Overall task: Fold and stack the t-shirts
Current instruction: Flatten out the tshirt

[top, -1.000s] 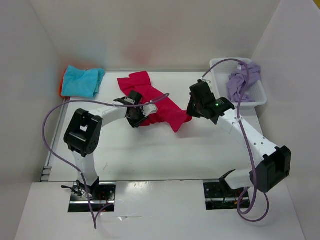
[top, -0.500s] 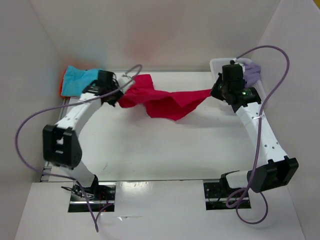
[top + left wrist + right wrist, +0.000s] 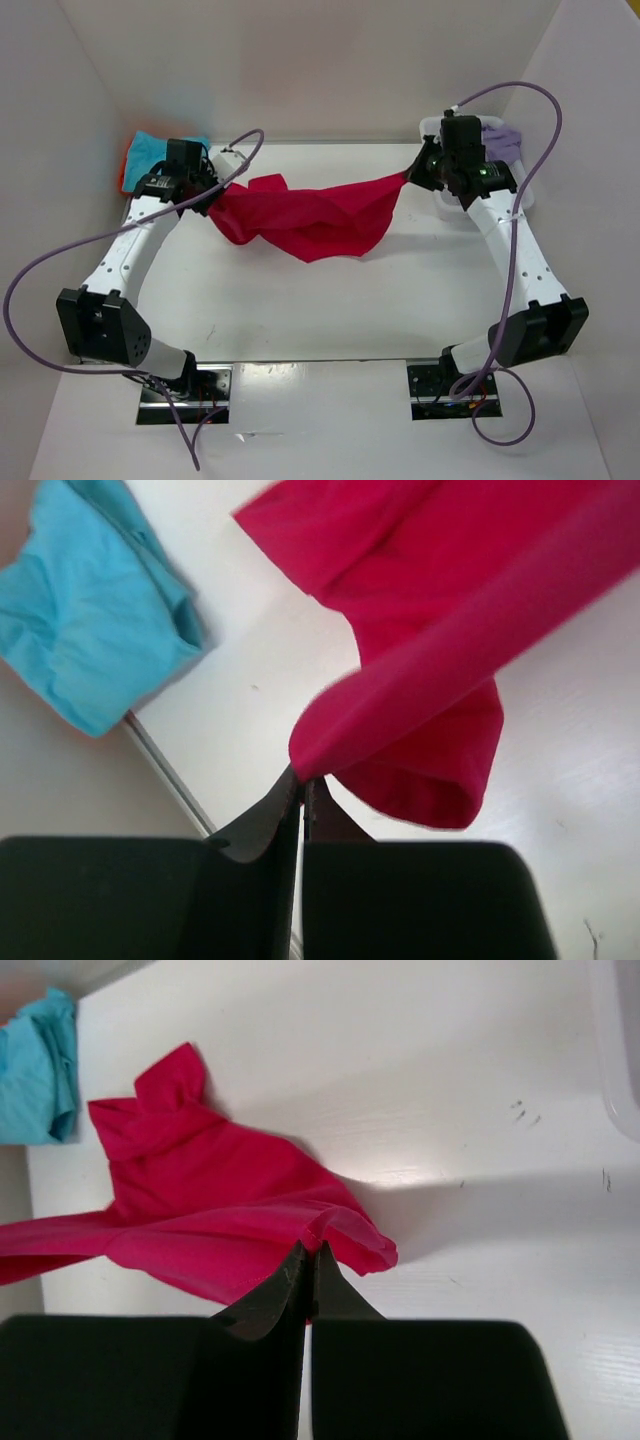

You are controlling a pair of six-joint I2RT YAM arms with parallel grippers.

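A magenta-red t-shirt hangs stretched between my two grippers above the table's far half, its lower part sagging toward the surface. My left gripper is shut on its left edge. My right gripper is shut on its right edge. A turquoise t-shirt lies at the far left corner with an orange t-shirt peeking from under it. The lavender t-shirt sits in the basket at the far right, mostly hidden by my right arm.
The white mesh basket stands at the far right corner behind my right wrist. White walls close in the table on the left, back and right. Purple cables arch over both arms.
Both arms have swung outward and back, lifting the magenta-red t-shirt off the table and pulling it taut between them. The left gripper closed on its edge.
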